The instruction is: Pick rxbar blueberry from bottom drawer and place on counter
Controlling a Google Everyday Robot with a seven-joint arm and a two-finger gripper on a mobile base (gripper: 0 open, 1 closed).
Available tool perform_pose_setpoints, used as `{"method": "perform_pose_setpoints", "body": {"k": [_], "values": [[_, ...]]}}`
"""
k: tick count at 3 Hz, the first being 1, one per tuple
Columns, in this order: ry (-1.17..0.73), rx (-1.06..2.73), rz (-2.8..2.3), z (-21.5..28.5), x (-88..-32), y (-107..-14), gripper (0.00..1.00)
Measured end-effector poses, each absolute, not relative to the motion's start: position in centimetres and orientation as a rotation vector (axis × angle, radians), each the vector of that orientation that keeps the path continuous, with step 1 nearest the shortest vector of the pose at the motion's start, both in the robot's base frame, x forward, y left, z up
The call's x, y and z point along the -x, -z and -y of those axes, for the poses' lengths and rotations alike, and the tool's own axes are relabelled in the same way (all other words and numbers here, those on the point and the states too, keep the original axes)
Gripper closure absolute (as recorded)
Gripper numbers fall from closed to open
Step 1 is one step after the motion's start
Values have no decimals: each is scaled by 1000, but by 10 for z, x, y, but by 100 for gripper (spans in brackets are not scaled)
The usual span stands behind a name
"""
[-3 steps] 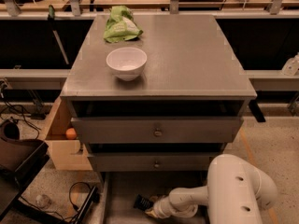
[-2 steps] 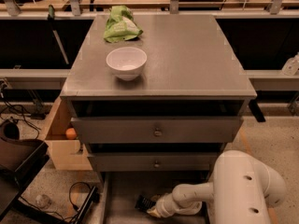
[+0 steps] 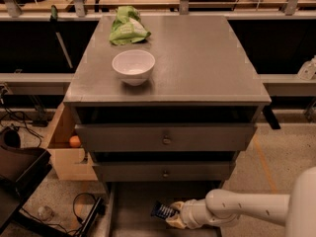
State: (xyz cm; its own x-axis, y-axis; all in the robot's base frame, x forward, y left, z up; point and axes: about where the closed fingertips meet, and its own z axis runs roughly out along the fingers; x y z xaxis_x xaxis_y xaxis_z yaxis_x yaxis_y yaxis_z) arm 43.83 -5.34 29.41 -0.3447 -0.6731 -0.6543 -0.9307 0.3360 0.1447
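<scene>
Inside the open bottom drawer, the tool pinches one end of the dark rxbar blueberry.

rxbar blueberry, a small dark navy wrapper with white lettering, sits slightly tilted over the grey floor of the pulled-out bottom drawer, right end pinched in the gripper reaching in from the right, flat grey counter well above.
</scene>
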Motion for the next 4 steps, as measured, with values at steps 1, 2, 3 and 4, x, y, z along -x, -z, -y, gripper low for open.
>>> {"method": "perform_pose_setpoints", "body": {"k": [1, 2, 3, 4], "values": [[-657, 1323, -2107, 93, -411, -397, 100], [-618, 1246, -2025, 116, -409, -470, 100], [-488, 1191, -2044, 142, -406, -514, 100], [-488, 1191, -2044, 142, -406, -514, 100]]}}
